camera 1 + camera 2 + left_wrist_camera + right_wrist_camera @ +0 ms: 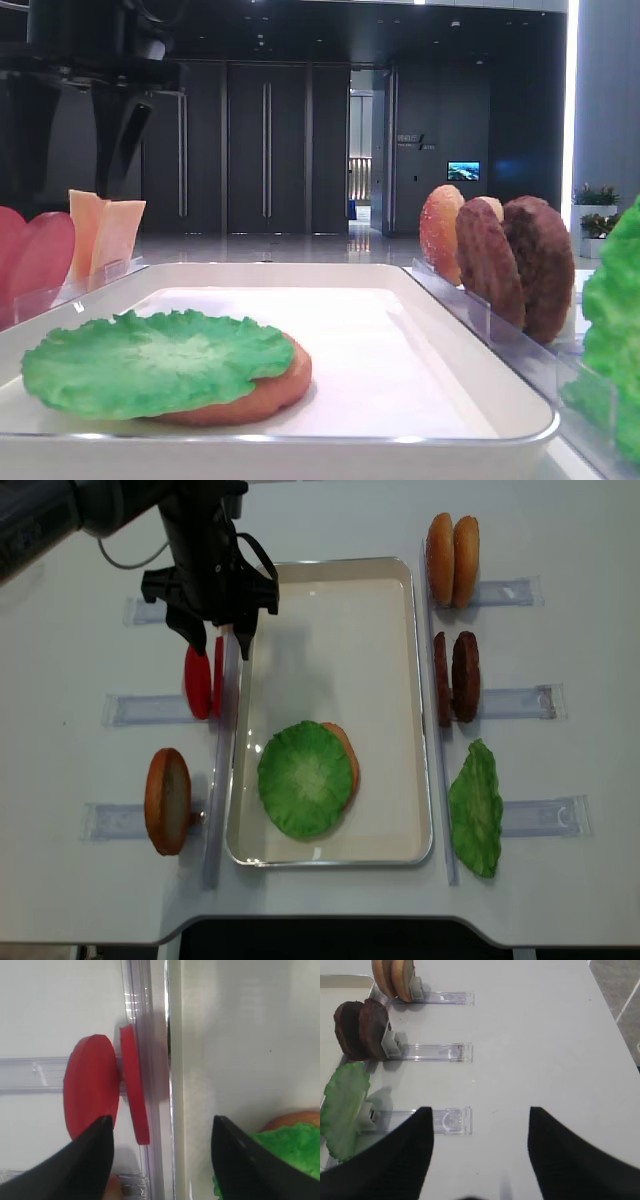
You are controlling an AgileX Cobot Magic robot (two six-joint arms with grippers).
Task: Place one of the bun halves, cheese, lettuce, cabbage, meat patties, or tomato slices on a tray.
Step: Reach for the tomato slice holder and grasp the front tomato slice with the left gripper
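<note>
left fingers spread — above tomato slices

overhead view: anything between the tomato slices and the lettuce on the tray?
Overhead view: only the clear rack rail, the tray's left rim and bare tray floor separate the tomato slices from the lettuce.

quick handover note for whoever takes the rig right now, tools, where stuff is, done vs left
Left tool: open, empty, above the tomato slices in their rack left of the tray.
Right tool: open, empty, over bare table right of the racks.
Done: bun half on the tray, lettuce on top.
In racks: patties, buns, lettuce leaf on the right; one bun on the left.
Left: likely grasp a tomato slice and place it on the tray.
</note>
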